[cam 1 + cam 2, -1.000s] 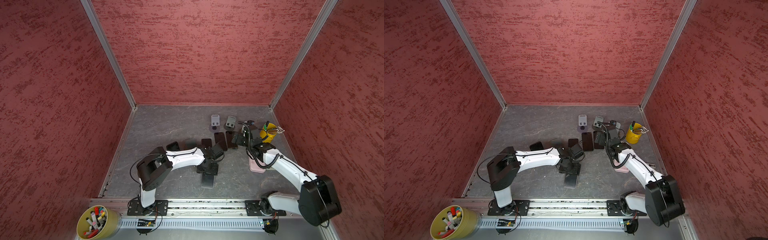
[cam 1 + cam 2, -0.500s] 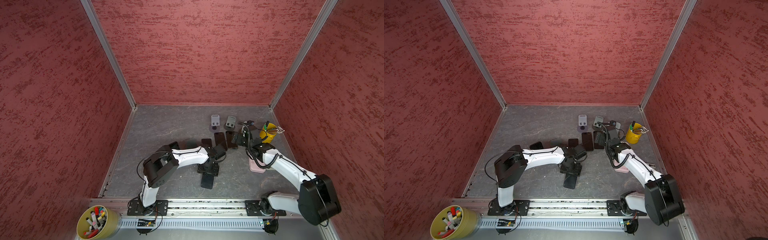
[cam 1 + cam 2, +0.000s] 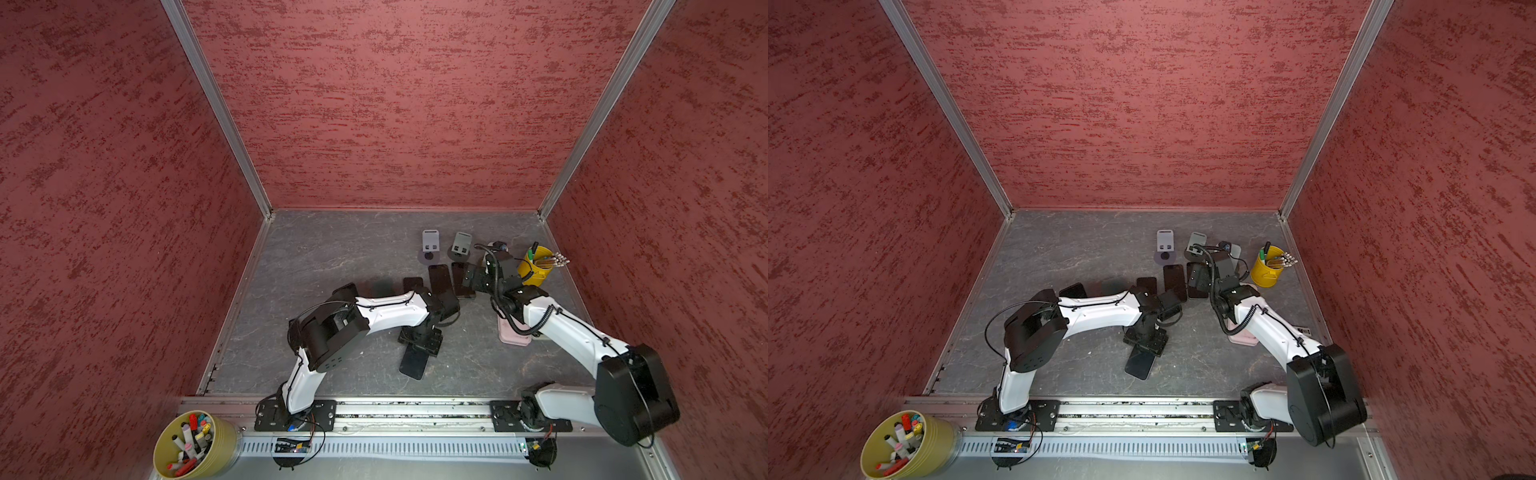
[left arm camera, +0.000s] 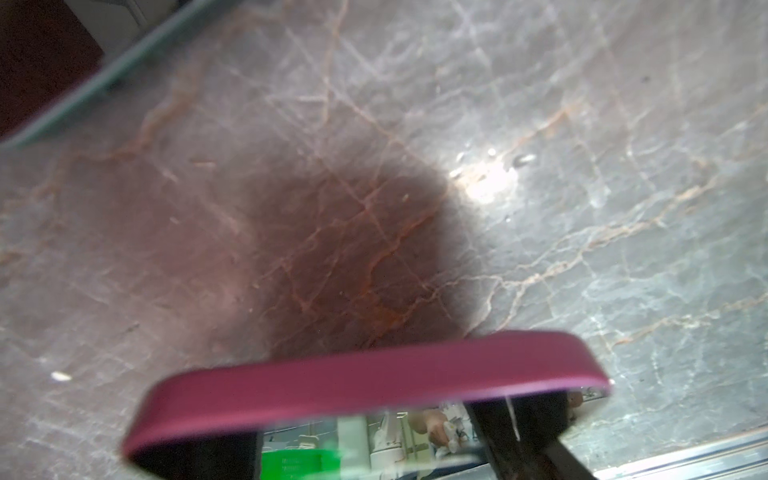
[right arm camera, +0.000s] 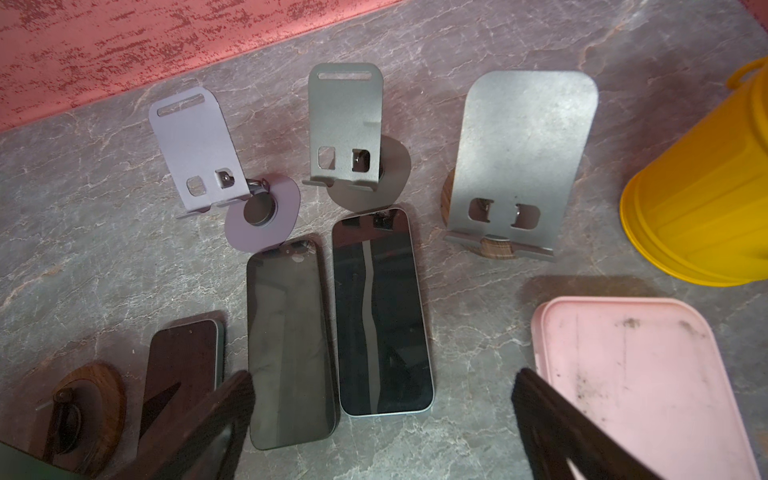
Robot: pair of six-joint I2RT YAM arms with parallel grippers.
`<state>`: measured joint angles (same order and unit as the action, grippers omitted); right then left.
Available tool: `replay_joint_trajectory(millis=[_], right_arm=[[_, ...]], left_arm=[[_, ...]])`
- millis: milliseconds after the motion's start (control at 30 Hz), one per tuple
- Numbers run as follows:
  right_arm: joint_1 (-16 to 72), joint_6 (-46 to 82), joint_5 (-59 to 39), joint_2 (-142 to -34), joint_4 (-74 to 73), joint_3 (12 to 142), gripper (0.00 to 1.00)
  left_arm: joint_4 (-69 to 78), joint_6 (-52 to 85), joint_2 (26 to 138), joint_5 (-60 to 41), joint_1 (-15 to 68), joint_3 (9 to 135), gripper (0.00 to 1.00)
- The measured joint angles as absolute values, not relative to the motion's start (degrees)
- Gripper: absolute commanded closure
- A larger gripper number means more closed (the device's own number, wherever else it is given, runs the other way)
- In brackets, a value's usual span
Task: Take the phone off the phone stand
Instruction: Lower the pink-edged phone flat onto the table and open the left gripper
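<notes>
Top views: phone [image 3: 413,362] tilted near the bench [image 3: 332,257] front, under the left arm [image 3: 390,311], well apart from the stands [image 3: 431,243]; right arm [image 3: 1266,328] partly hides one stand.
Left wrist: left fingers [image 4: 519,428] clamp the phone's maroon edge; blurred.
Right wrist: right fingers [image 5: 552,419] spread wide over flat phones [image 5: 378,316], beside pink lid [image 5: 636,374], yellow cup [image 5: 706,187].
</notes>
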<state>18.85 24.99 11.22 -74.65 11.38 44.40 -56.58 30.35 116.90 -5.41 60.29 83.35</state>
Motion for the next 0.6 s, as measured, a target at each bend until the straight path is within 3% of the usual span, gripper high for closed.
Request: replay_joint_trajectory(millis=[600], right_arm=[[18.9, 24.6, 11.3, -75.7, 11.4, 44.4, 0.01]], left_arm=[[-57.4, 28.0, 117.8, -3.2, 61.7, 84.1, 0.22]])
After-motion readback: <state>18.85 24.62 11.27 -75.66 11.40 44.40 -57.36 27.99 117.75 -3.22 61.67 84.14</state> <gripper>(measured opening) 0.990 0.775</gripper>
